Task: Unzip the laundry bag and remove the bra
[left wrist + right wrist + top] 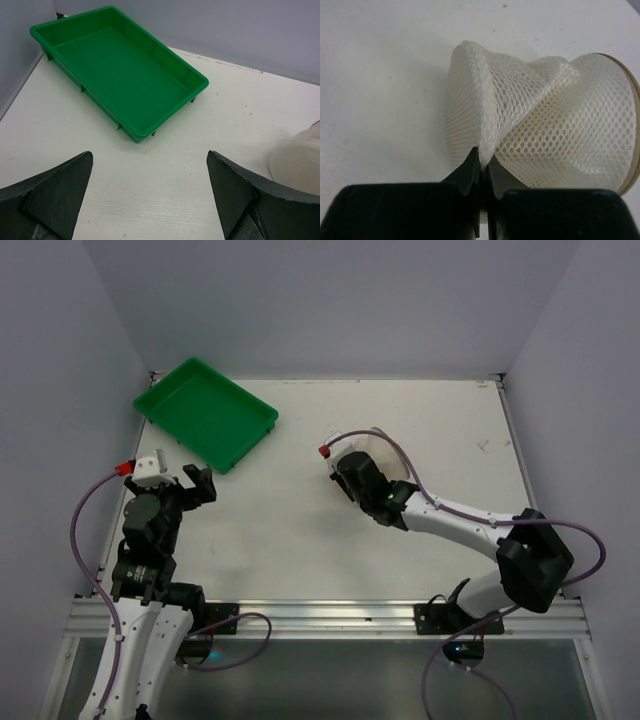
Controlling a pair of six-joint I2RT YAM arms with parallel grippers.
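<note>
The right gripper (481, 161) has its two fingers pressed together on a raised fold of the laundry bag (555, 120), nipping a thin ridge of cream mesh between the tips. From that pinch the fabric fans out and twists. The wall puckers into pleats, while the far end is round and flat behind a tan rim band. The bag hangs from the right gripper over the white table (290, 540), right of centre and well apart from the green tray (125, 80) at the far left. The left gripper (150, 160) hangs near the tray's near corner with its fingers spread wide, holding nothing.

Judging by how it crumples, the bag is light, soft and floppy. It will likely drag or lift rather than resist a pull, and a thin pinch of mesh could slip or snag. The stiffer rim looks the firmer place to hold, one gripper bracing there while the other takes the zip pull, which I cannot make out here. No bra shows.
</note>
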